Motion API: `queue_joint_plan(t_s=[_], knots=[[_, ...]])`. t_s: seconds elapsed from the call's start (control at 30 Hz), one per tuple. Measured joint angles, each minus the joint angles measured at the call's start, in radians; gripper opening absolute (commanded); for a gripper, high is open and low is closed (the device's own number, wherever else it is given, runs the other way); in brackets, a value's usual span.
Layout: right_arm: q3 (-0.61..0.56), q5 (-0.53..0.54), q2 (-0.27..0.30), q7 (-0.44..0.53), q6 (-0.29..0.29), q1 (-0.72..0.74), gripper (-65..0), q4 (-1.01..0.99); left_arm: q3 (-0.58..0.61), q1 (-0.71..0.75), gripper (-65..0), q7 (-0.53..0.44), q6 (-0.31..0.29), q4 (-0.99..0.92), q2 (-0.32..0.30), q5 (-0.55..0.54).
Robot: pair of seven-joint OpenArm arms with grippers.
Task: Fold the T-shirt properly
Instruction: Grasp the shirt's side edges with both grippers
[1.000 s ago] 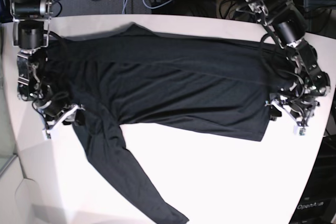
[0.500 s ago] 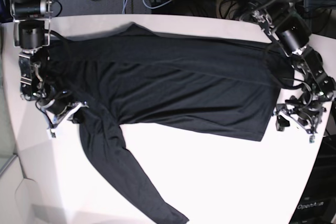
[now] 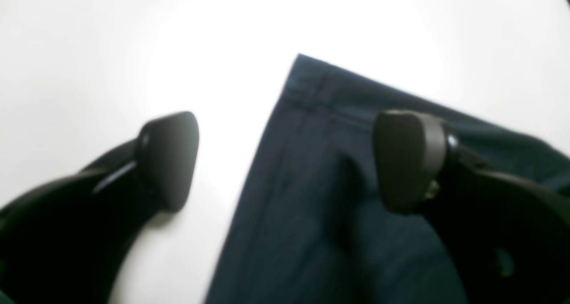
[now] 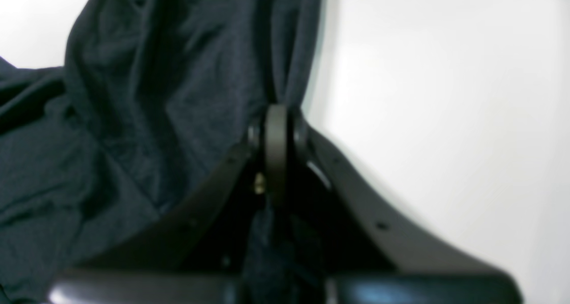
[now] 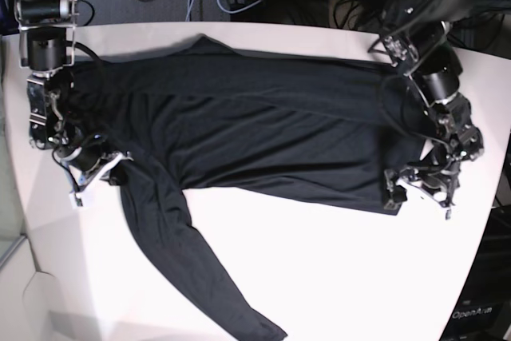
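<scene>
T-shirt (image 5: 263,129) flat on table (image 5: 319,277); right gripper (image 4: 276,130) seemingly clamping cloth, left gripper (image 3: 285,161) agape.

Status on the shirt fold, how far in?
Early. Done: the T-shirt lies spread across the white table, one sleeve trailing toward the near edge, no finished fold visible. In hand: the right pincer is shut on a bunch of fabric; the left pincer is open, straddling the hem corner, not gripping. Left: sleeves and body folds.

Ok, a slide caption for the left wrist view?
Open left gripper straddling the hem corner of the black shirt on the white table.
</scene>
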Motion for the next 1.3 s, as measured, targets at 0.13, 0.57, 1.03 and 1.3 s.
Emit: queue_joint_plan(t_s=[0.13,0.57,1.03,1.3], knots=[[0.000,0.000,0.002,0.000,0.002,0.000,-64.3,0.000,0.005,-0.017,-5.6,-0.066,-0.004,-0.084,-0.013,-0.007],[0.000,0.001,0.003,0.001,0.002,-0.002,-64.3,0.000,0.009,-0.096,-17.8,-0.169,0.003,-0.265,-0.033,-0.003],[0.000,0.000,0.004,-0.003,0.002,0.002,-64.3,0.000,0.092,-0.114,-63.3,-0.166,0.003,-0.332,-0.049,-0.001],[0.000,-0.021,0.004,-0.013,0.001,-0.010,-64.3,0.035,0.087,-0.113,-62.8,-0.163,0.007,-0.332,-0.082,-0.004]])
